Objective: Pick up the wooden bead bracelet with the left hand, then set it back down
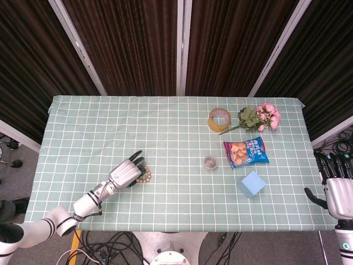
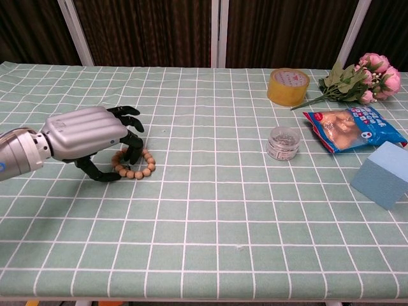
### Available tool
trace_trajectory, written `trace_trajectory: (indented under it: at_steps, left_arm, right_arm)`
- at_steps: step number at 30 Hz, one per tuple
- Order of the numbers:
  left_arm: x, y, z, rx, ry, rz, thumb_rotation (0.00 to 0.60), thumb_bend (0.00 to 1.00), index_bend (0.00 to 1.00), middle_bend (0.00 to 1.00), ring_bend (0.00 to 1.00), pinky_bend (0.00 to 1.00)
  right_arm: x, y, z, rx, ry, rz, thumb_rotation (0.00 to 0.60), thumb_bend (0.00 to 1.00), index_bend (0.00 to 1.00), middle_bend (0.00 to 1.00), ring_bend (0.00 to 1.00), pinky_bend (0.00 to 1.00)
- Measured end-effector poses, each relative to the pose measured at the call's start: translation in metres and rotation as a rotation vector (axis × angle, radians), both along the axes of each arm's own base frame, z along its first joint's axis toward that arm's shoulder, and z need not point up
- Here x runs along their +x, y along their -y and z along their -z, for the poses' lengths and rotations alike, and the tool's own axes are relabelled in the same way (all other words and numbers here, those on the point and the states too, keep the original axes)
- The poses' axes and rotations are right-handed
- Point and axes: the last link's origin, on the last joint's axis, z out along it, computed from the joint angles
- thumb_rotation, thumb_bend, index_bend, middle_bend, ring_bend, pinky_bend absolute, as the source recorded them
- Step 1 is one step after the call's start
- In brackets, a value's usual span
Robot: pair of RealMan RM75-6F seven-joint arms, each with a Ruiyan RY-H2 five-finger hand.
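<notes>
Bracelet (image 2: 136, 164) flat on the bench (image 2: 210, 210), toward 8 o'clock in the head view. Left hand (image 2: 86, 132) low over it, fingers (image 2: 132, 148) curled down onto the beads, thumb at the near rim; firm grip or not, cannot tell. Toward 3 o'clock, well apart: small jar (image 2: 283, 142), tape roll (image 2: 288, 87), flowers (image 2: 363, 78), snack bag (image 2: 349, 128), blue block (image 2: 383, 174). Nothing crowding the beads. Right hand (image 1: 337, 187) off the bench edge at 4 o'clock, fingers apart, holding nothing.

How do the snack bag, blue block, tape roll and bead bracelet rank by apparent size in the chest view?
1. snack bag, widest.
2. blue block, partly cut off by the frame and nearer the camera, so its rank is unsure.
3. tape roll and bead bracelet look alike; the left hand hides part of the bracelet.
</notes>
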Motion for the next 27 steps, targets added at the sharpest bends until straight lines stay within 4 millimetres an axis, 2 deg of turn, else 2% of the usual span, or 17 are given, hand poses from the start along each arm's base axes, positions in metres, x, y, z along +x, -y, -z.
trace_trajectory:
  at_steps: [4,10,17,23,27]
  left_arm:
    - [-0.002,0.001,0.002,-0.004,-0.015,0.002,0.600,0.28,0.49,0.48,0.17,0.06]
    - [-0.004,0.001,0.005,0.006,0.000,-0.001,0.600,0.29,0.57,0.56,0.24,0.08]
    - [-0.008,0.001,0.004,0.015,0.045,-0.020,0.600,0.38,0.61,0.59,0.28,0.10]
    - [-0.013,0.002,-0.002,-0.015,0.184,-0.125,0.600,0.48,0.61,0.60,0.30,0.12]
    - [-0.016,0.001,-0.009,-0.083,0.367,-0.272,0.600,0.50,0.61,0.63,0.32,0.12]
  right_arm:
    - [0.000,0.000,0.000,0.002,0.003,0.002,0.600,0.11,0.00,0.11,0.00,0.00]
    - [-0.001,0.001,0.001,0.009,0.014,0.002,0.600,0.11,0.00,0.11,0.00,0.00]
    - [0.000,0.002,0.001,0.011,0.021,-0.003,0.600,0.10,0.00,0.11,0.00,0.00]
    - [0.001,0.001,0.001,0.011,0.031,-0.011,0.600,0.10,0.00,0.11,0.00,0.00]
    - [0.002,0.001,0.001,0.012,0.037,-0.022,0.600,0.10,0.00,0.11,0.00,0.00]
